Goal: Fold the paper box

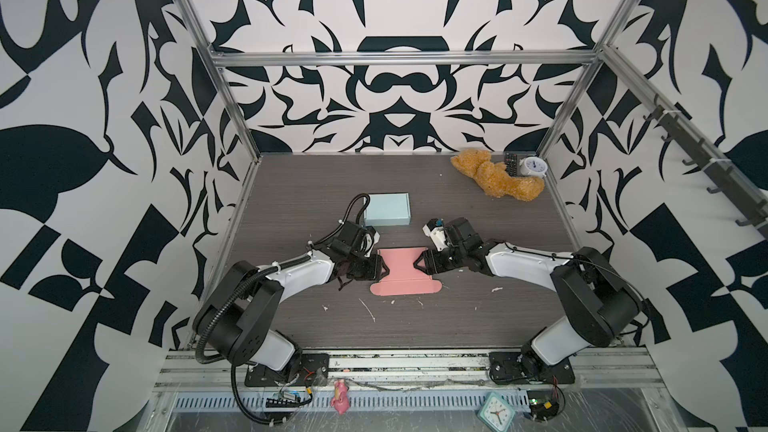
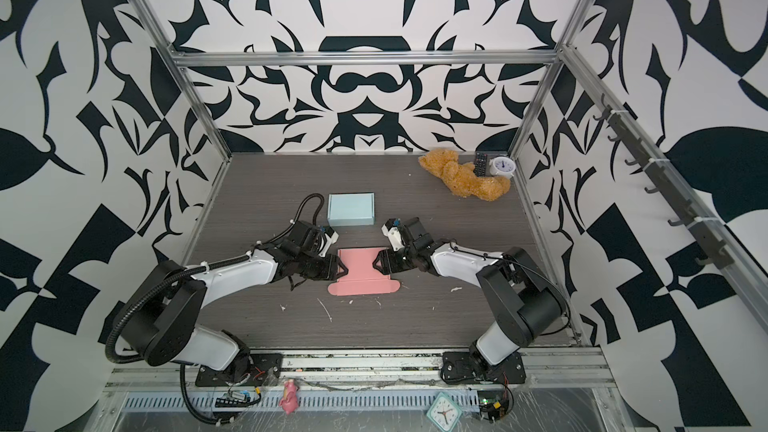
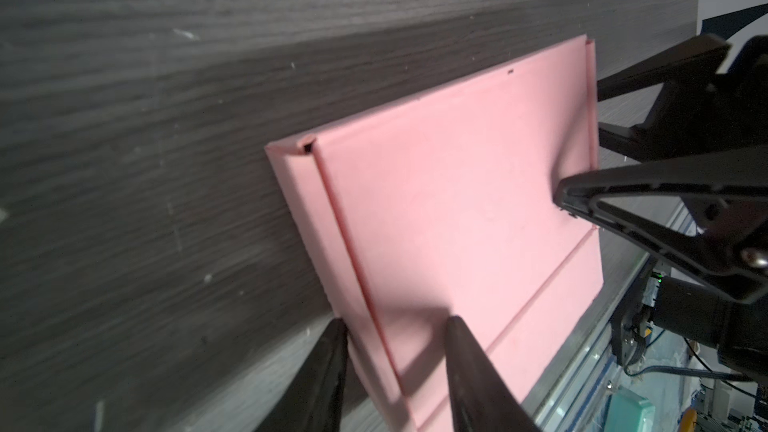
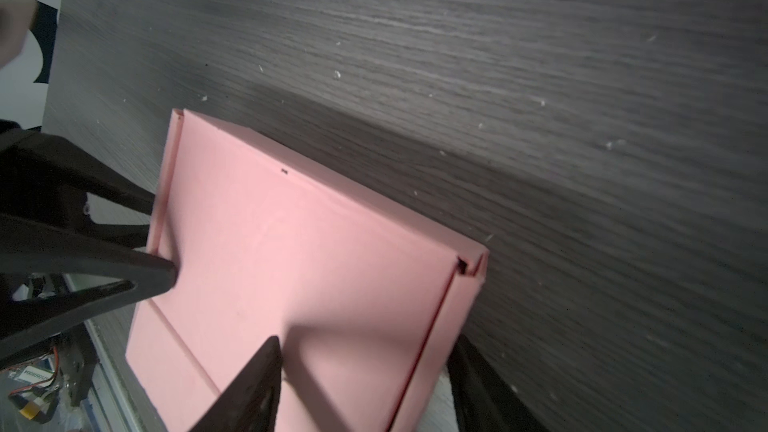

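The pink paper box (image 1: 402, 271) lies flat at the centre of the table (image 1: 291, 201). The left gripper (image 1: 385, 270) at its 9 o'clock edge and the right gripper (image 1: 417, 263) at 3 o'clock both stand part open, astride a raised side flap. A light blue box (image 1: 387, 209) sits near at 12 o'clock. A teddy bear (image 1: 494, 178), a remote (image 1: 511, 164) and a white clock (image 1: 533, 167) lie close together at 2 o'clock, the dial too small to read.

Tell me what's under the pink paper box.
Only the dark wooden table shows around the pink paper box, which rests on it. Anything directly beneath its panel is covered, so I cannot tell.
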`<state>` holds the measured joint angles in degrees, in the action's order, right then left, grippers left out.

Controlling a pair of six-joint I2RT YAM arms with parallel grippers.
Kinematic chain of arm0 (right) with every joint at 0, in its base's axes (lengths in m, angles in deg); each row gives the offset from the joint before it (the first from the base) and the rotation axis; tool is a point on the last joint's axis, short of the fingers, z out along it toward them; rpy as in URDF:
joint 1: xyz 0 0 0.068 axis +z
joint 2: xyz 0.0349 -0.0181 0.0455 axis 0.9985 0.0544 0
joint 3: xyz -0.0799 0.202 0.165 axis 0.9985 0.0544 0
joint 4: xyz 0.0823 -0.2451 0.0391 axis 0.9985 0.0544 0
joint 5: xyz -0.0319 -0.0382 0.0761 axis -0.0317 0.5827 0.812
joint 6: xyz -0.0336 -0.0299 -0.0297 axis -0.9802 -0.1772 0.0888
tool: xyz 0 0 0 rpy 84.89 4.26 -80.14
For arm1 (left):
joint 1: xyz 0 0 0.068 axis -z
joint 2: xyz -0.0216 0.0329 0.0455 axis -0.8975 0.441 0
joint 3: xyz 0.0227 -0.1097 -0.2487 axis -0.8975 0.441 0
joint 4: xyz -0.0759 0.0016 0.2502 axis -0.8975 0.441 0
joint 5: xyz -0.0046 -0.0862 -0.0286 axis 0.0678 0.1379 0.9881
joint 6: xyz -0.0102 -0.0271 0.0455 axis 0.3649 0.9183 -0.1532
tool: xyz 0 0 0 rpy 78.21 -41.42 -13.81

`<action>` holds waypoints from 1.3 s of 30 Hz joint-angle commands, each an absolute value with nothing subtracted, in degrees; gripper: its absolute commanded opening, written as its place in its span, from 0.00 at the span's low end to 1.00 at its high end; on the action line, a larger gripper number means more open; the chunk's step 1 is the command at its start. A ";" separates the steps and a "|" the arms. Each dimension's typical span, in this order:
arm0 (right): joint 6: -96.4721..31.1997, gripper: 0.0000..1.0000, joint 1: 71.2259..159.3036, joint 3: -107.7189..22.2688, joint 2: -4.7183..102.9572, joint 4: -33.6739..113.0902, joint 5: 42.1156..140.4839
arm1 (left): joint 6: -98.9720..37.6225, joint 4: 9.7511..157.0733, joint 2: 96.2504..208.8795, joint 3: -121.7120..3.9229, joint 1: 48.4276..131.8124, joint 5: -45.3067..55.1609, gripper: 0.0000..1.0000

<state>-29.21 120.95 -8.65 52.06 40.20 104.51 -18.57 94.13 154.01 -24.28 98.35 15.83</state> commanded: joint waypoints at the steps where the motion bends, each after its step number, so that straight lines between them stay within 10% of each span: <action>1: -28.29 0.64 123.11 -10.25 51.96 39.07 105.55 | -17.46 93.26 151.84 -22.25 98.81 15.69 0.42; 19: -27.79 0.69 124.11 -7.25 47.37 41.03 100.48 | -18.28 94.95 152.71 -23.86 98.72 12.00 0.44; 31: -30.35 0.83 123.88 -7.48 39.58 48.44 94.63 | -18.91 101.15 147.00 -24.74 98.55 9.36 0.65; 39: -30.11 0.83 123.88 -7.52 35.10 52.96 94.69 | -17.08 105.56 139.39 -23.57 99.05 8.69 0.99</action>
<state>-29.74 123.79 -7.67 37.72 50.47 95.44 -18.11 102.18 142.74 -23.41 98.66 8.94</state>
